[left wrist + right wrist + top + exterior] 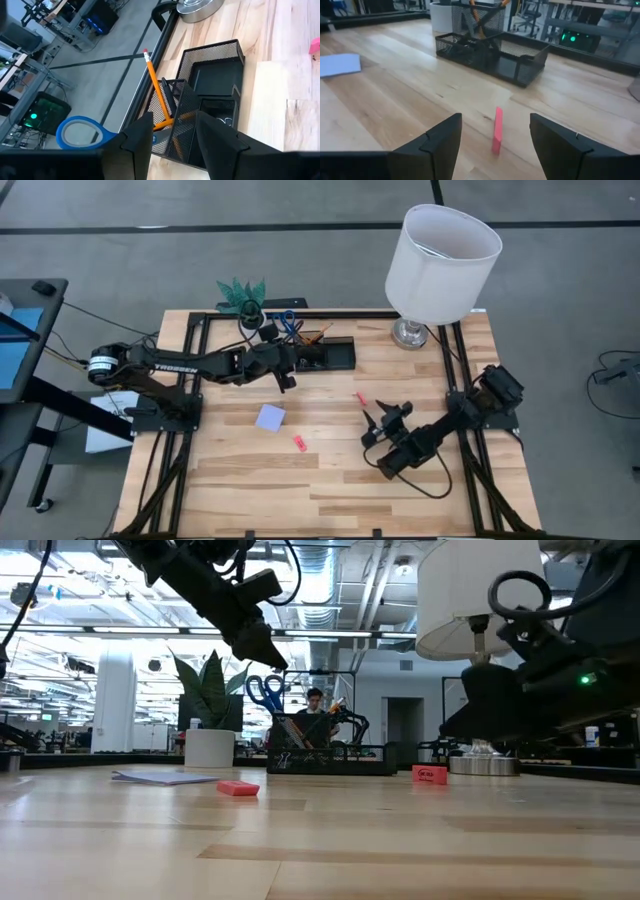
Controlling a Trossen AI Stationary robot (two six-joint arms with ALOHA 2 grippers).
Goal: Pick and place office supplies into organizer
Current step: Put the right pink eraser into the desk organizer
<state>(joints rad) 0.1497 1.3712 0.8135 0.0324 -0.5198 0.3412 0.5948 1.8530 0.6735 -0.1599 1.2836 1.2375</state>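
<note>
Black mesh organizer sat under left gripper, fingers apart, holding nothing | right gripper wide open over pink piece

Overhead, table-level, two wrist views, all sharing organizer

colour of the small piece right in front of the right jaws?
Pink-red piece, lying on the bare wood; clearest in the right wrist view.
</note>
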